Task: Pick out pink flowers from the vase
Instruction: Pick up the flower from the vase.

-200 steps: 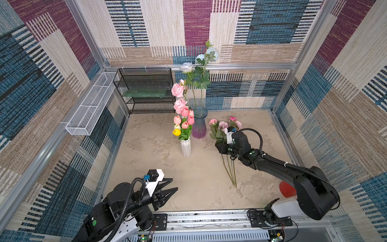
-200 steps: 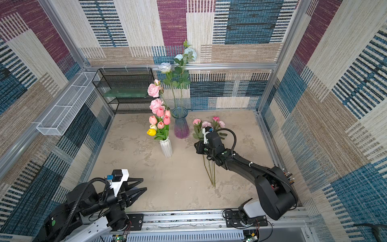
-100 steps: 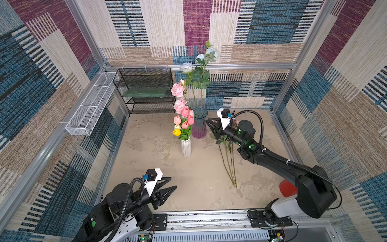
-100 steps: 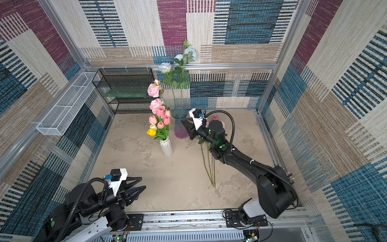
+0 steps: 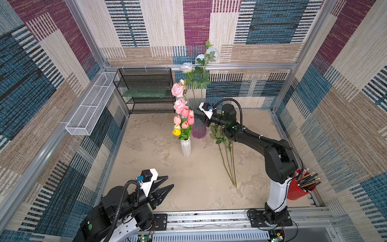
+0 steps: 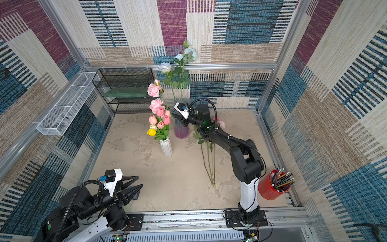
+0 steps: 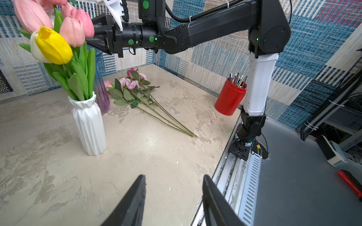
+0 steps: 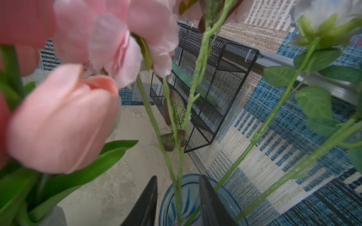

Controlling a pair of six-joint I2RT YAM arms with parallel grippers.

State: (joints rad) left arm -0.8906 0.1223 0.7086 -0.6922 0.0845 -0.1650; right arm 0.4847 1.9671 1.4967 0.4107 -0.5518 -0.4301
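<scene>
Two pale-pink peonies (image 5: 177, 90) (image 6: 154, 90) stand with blue-white roses in the purple-blue glass vase (image 5: 199, 131) (image 6: 181, 131). My right gripper (image 5: 195, 114) (image 6: 176, 114) (image 8: 178, 187) hangs at that vase's mouth (image 8: 189, 197). It is open, with thin green stems (image 8: 177, 176) between its jaws, running up toward the pink blooms. Picked pink flowers (image 6: 219, 123) (image 7: 129, 83) lie on the table to the right of the vase, their stems (image 5: 227, 159) pointing forward. My left gripper (image 5: 170, 181) (image 6: 140, 181) (image 7: 174, 177) is open and empty at the front left.
A white ribbed vase (image 5: 186, 147) (image 7: 90, 125) of pink, white and yellow tulips (image 5: 185, 117) (image 8: 62, 121) stands just left of the glass vase. A black mesh shelf (image 5: 146, 92) is at the back, a white wire basket (image 5: 90, 109) on the left wall, a red pencil cup (image 5: 301, 186) front right.
My right gripper has risen from the flowers lying on the table and swung left to the glass vase's mouth, with its jaws spreading. The left arm has barely moved.
</scene>
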